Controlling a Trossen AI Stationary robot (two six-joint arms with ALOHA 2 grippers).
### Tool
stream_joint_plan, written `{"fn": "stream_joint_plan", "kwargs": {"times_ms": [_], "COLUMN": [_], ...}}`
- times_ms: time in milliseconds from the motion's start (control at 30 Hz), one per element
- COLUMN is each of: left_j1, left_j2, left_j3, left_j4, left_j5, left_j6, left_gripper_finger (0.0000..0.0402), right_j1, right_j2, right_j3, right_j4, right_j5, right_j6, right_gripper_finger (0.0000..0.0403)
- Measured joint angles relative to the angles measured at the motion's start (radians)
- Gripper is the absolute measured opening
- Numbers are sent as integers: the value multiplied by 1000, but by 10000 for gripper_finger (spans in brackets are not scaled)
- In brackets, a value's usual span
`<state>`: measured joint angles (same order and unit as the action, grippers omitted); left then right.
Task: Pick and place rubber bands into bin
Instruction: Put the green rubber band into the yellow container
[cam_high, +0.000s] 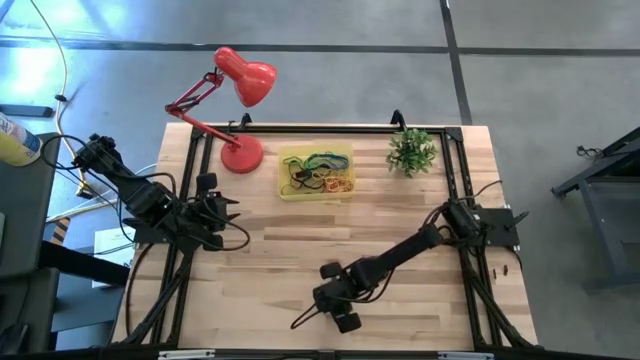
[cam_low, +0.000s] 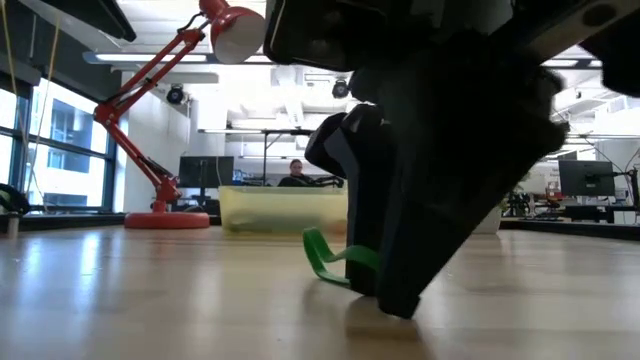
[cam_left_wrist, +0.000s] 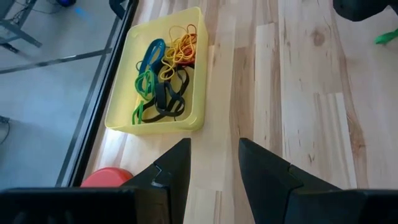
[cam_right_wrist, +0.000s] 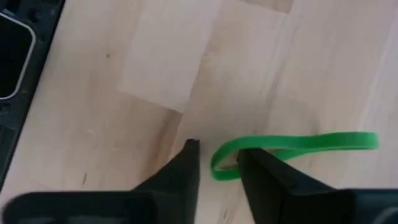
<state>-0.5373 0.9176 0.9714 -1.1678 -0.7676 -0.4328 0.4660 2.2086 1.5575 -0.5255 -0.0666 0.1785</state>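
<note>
Right gripper (cam_right_wrist: 217, 163) down at the tabletop, fingers part-open, straddling one end of a flat green rubber band (cam_right_wrist: 292, 147); no firm grip visible. Band's other end trails away along the pale wooden table (cam_high: 420, 215). Far beyond, the shallow translucent yellow plastic bin (cam_high: 316, 171) holds tangled coloured bands. Left gripper (cam_left_wrist: 214, 165) waits part-open, empty.

Rubber bands (cam_high: 318, 172) in bin (cam_high: 342, 150), lamp (cam_high: 236, 95) left, plant (cam_high: 412, 151) right

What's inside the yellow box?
The yellow bin holds a tangle of rubber bands: blue, green, black, and orange-yellow ones. They overlap, so any bands lying underneath the pile can't be seen.
</note>
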Motion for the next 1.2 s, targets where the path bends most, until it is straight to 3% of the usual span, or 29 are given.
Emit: {"fn": "stream_joint_plan", "kwargs": {"times_ms": [133, 200, 500, 800, 1200], "left_j1": [0, 0, 0, 0, 0], "left_j2": [0, 0, 0, 0, 0], "left_j3": [0, 0, 0, 0, 0], "left_j4": [0, 0, 0, 0, 30], "left_j5": [-4, -4, -4, -12, -48], "left_j6": [0, 0, 6, 9, 9], "left_gripper_finger": [124, 124, 124, 124, 124], "right_j1": [-2, -2, -18, -104, -353], "right_j2": [1, 2, -39, -162, -313], "right_j3": [-1, -1, -8, -7, -5], "right_j4": [-4, -5, -37, -90, -81], "right_j5": [-1, 0, 45, 148, 255], "right_j6": [1, 1, 30, 12, -184], "right_gripper_finger": [24, 8, 6, 3, 1]}}
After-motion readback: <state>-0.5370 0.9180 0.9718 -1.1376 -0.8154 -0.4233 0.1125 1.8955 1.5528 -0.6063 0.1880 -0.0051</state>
